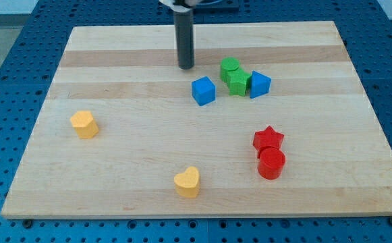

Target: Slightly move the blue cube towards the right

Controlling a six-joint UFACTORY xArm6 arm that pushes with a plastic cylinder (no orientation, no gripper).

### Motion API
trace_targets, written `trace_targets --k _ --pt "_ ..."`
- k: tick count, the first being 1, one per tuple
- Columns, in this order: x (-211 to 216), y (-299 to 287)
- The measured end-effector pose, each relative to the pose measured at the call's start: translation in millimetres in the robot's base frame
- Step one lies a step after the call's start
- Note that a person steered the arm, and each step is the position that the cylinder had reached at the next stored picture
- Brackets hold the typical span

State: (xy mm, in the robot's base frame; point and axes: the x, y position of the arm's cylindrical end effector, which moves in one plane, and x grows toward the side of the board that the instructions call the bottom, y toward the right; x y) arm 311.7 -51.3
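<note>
The blue cube (204,90) sits on the wooden board (128,148) a little above its middle. My tip (185,67) is above and slightly left of the cube, apart from it by a small gap. To the cube's right lie a green cylinder (230,67), a green star-like block (238,83) and a second blue block (259,84), all clustered and touching one another.
A red star (268,139) and a red cylinder (272,163) touch each other at the lower right. A yellow heart (187,181) lies near the bottom edge. A yellow block (84,124) lies at the left. A blue pegboard (7,81) surrounds the board.
</note>
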Motion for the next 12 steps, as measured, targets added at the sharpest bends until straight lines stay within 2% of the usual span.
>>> trace_targets --k 1,2,3,4,8,10,12 --pt "-2 -20" --pt "29 -18" --pt "69 1" --pt "90 26" --pt "92 41" --pt "122 -33" --pt "107 -136"
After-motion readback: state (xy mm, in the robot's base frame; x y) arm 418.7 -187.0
